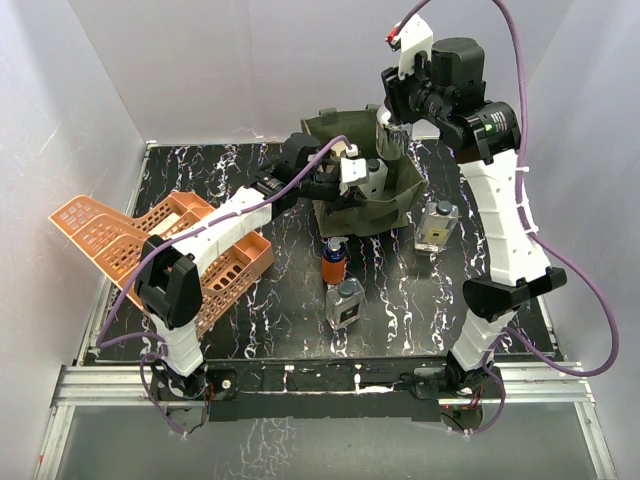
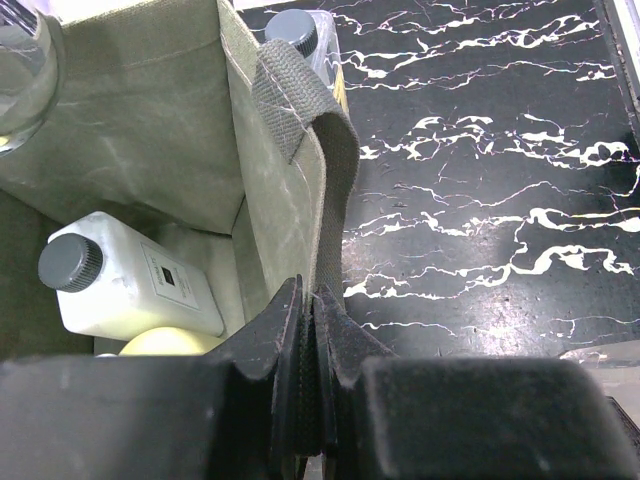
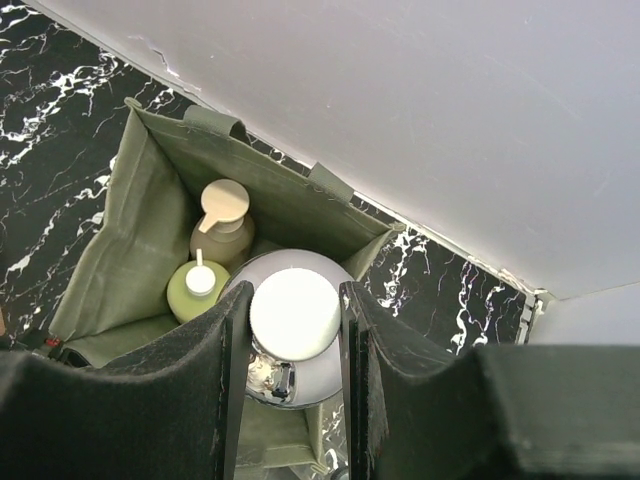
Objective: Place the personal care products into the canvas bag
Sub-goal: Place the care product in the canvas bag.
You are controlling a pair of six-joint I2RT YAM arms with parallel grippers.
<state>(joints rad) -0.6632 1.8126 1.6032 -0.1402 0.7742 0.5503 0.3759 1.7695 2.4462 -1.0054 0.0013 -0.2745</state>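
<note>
The left gripper (image 2: 308, 310) pinched the strap (image 2: 330, 180) of the canvas bag (image 3: 140, 230) to hold its mouth open (likely steadying it), while the right gripper (image 3: 295, 298) clamped a round bottle (image 3: 300, 385) just above the opening.

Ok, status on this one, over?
Left claw shut on the bag strap. Right claw grips round white-capped bottle over the mouth of the canvas bag. Tan pump bottle and green bottle already inside, beside the drop spot.
</note>
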